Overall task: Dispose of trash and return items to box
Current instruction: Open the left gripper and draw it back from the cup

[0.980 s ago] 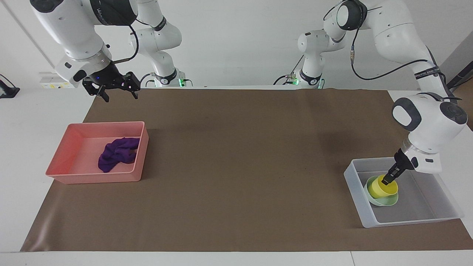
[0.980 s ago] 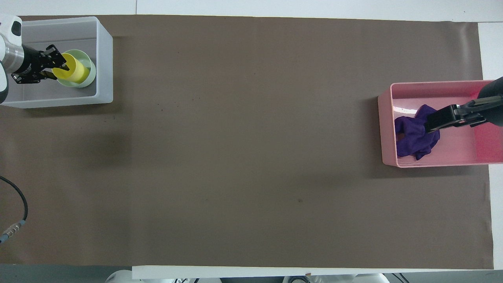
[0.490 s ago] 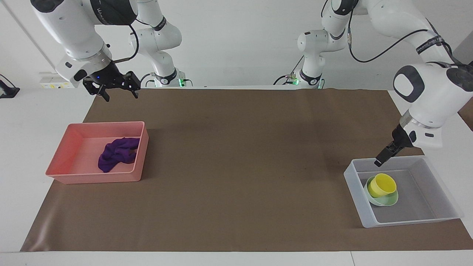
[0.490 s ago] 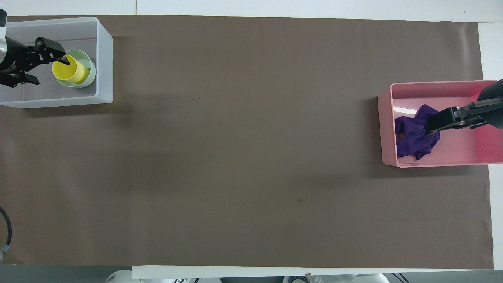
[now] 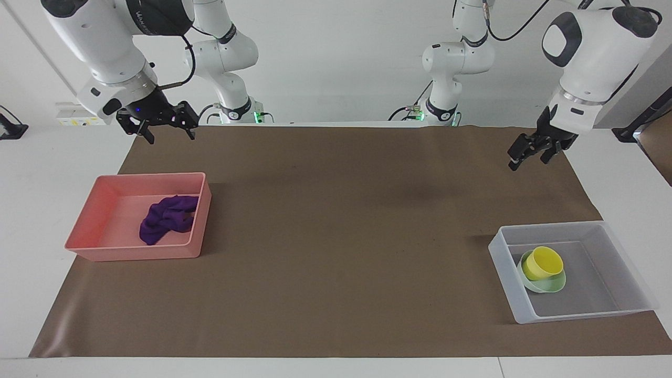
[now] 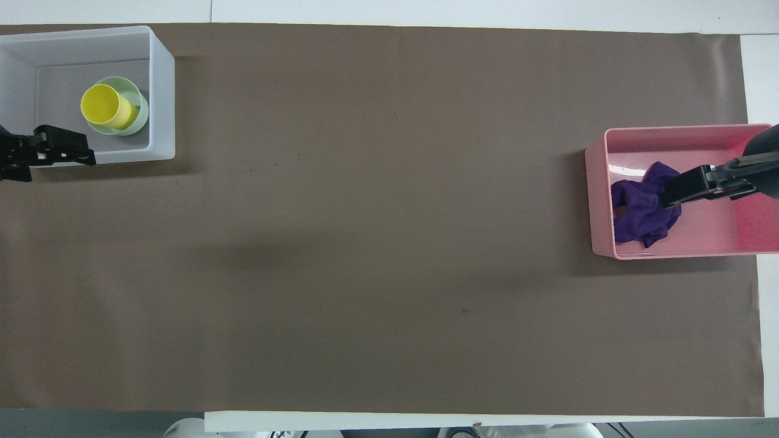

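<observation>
White tabletop (image 5: pixel 31 220) carries a brown paper-like mat (image 5: pixel 336 220) covering most of it. Two things sit directly on the mat: a translucent greyish-white rectangular plastic bin (image 5: pixel 506 273) at the left arm's end, and a pink rectangular plastic tray (image 5: pixel 113 253), well apart from the bin, at the right arm's end.

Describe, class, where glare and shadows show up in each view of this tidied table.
Overhead view: a white glare patch on the pink tray floor beside the purple rag; soft dark smudges of shadow on the brown mat. Facing view: the grey bin casts a faint shadow; the cup and bowl show no glare.
</observation>
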